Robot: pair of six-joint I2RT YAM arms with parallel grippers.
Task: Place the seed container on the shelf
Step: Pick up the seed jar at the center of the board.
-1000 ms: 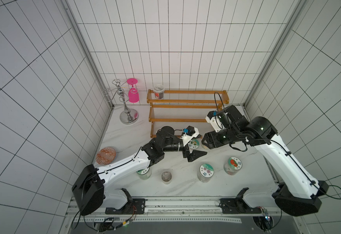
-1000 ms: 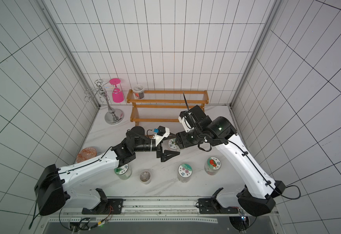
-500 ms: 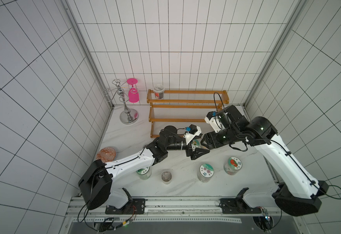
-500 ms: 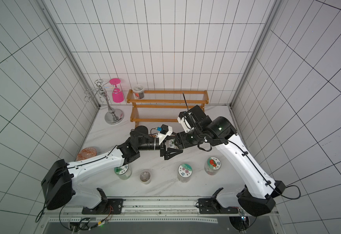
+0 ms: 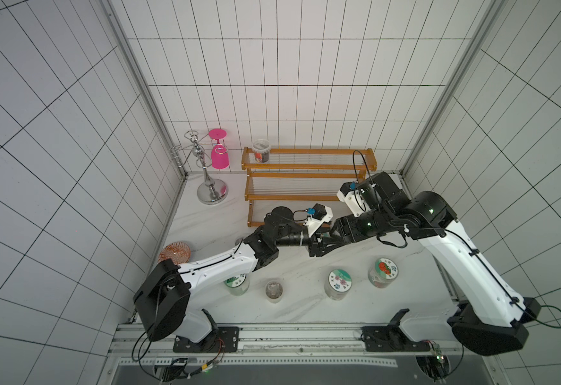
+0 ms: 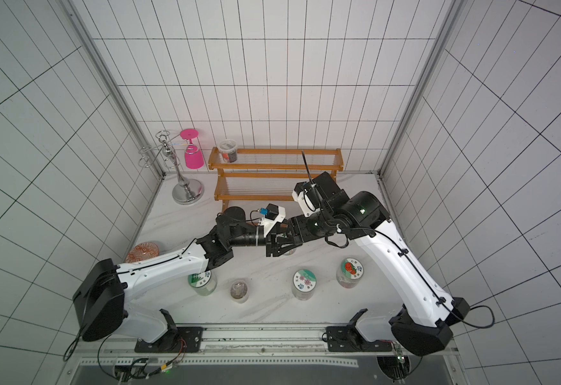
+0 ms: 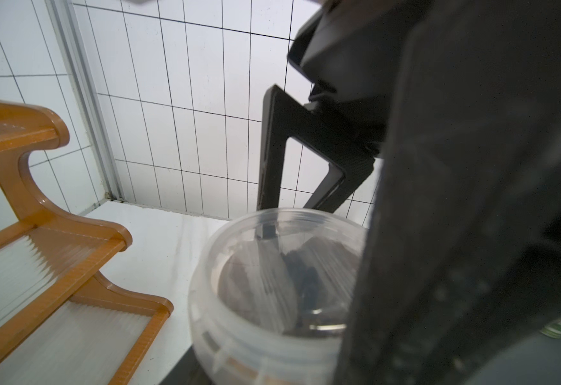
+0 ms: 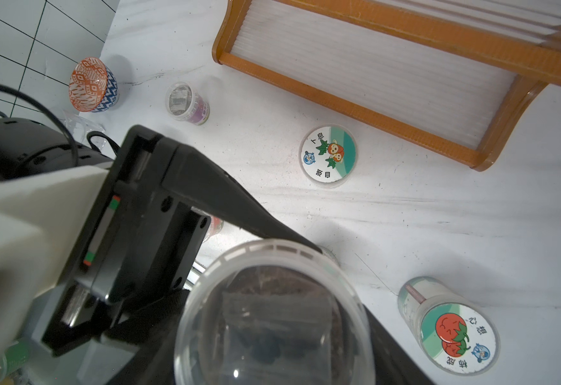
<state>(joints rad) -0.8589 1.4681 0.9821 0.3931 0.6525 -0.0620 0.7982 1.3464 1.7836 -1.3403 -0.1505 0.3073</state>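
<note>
While the right gripper (image 5: 326, 238) is clamped on the clear seed container (image 8: 272, 320) — w/ dark seeds inside, held up off the surface (image 5: 212, 230), near the btm tier of the shelf (image 5: 309, 197) — the left gripper (image 5: 323, 248) brackets the same tub, fingers (image 8: 239, 206) at its sides, tho can't tell whether they're pressing it.

In the left wrist view a dark, blurred finger (image 7: 472, 216) covered one side of the container (image 7: 265, 286), and the shelf (image 7: 49, 240) was cut by the picture's edge. In the right wrist view the container and the shelf were cut off too. One of the left fingers (image 8: 239, 206) lay along the container's rim; the other was hidden, so that grip could not be told. In both top views fingers hid the container almost wholly, and the left arm (image 5: 219, 266) covered part of a green-lidded jar (image 5: 239, 287).
</note>
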